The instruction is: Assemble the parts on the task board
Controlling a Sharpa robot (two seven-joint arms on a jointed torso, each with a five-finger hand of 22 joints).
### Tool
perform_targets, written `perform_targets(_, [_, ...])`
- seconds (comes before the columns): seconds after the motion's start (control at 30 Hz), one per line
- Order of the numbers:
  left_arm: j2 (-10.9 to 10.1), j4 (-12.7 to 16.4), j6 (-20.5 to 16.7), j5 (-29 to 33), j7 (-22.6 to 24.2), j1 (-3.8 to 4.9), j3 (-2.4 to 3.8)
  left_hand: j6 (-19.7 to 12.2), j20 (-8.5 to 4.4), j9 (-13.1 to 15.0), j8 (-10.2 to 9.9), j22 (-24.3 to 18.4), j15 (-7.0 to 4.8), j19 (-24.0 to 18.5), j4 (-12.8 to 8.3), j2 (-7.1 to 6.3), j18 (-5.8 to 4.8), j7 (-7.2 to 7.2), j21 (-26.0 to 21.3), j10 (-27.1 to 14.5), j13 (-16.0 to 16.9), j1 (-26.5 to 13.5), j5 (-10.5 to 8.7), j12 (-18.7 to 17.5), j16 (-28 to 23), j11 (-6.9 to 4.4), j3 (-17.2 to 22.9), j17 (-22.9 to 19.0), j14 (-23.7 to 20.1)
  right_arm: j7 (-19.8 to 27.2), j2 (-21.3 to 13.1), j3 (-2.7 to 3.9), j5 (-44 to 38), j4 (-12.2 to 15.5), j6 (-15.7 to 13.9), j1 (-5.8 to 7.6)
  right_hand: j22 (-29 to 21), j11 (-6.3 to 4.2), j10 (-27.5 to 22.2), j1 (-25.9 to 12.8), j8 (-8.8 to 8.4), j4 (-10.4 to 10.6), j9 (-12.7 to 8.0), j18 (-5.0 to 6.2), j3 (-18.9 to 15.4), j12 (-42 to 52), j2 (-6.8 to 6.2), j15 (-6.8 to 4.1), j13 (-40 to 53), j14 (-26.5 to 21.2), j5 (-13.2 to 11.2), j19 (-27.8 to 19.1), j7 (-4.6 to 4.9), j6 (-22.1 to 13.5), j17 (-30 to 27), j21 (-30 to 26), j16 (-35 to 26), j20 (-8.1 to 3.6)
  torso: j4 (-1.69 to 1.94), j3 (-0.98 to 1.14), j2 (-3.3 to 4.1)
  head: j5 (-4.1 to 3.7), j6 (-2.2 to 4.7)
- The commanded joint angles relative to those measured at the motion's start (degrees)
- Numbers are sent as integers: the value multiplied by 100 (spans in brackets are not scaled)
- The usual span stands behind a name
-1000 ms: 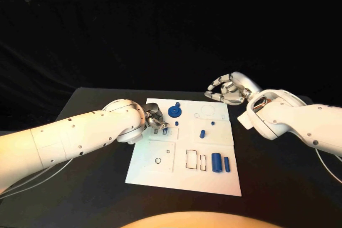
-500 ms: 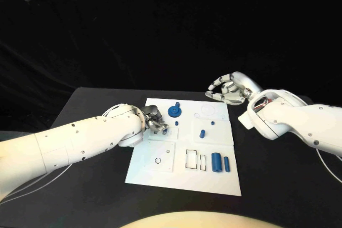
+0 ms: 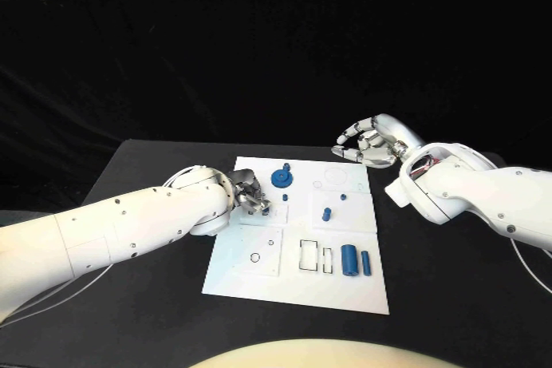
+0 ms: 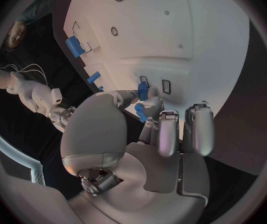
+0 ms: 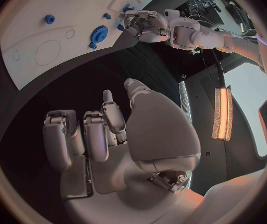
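While no writing is showing anywhere legible, the scene is laying out like this:
Task board (image 3: 259, 276): lying mid-table, black table (image 3: 150, 256) showing open on every side.
Left hand (image 3: 250, 196): hovering over the board's left edge, pinching a small blue part (image 4: 142, 90) just above a slot.
Right hand (image 3: 370, 143): sitting beyond the far right corner, fingers curling inward, holding nothing.
Blue cylinders (image 3: 356, 262): lying near the right edge.

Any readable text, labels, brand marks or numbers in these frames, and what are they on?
None can be read.
The task board bears only outlines of slots and circles, no lettering.
The blue parts carry no markings that can be made out.
The left hand and right hand show no legible label.
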Motion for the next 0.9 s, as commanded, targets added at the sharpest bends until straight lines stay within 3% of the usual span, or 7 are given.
perform_targets(0.03, [0,7,350,30,-60,-17,-12,48,-3,-14,28,320,-32,54,-1147,-2,-65,-19,29,15,-12,46,34,3,29,-7,1169,1483,587,48,2,0,-63,1,30,-5,1222,-32,-10,-66,26,4,8,32,27,-18,13,-42,-5,436,31,322,-20,26,815,-31,-25,-44,1,2,-5,-3,-5])
perform_targets(0.9, [-13,1,512,164,-144,-16,-7,53,-6,-15,26,323,-33,57,-1147,-8,-66,-21,31,14,-22,40,39,-6,30,-8,1174,1485,588,51,3,0,-63,-7,32,-12,1220,-33,-10,-73,29,3,8,33,29,-19,15,-43,-6,435,36,321,-21,27,812,-33,-26,-44,2,-4,-5,-12,-11])
